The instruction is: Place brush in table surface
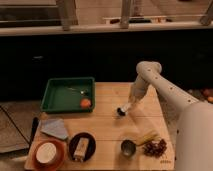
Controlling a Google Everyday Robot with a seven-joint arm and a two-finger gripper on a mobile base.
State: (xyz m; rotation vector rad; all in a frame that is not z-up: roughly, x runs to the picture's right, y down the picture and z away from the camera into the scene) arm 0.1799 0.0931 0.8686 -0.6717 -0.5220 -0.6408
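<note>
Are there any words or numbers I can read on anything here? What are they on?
No words or numbers can be read.
Dark marks on the table corner by the grapes: too blurred to read.
The gripper is low over the table's middle, at the brush.
</note>
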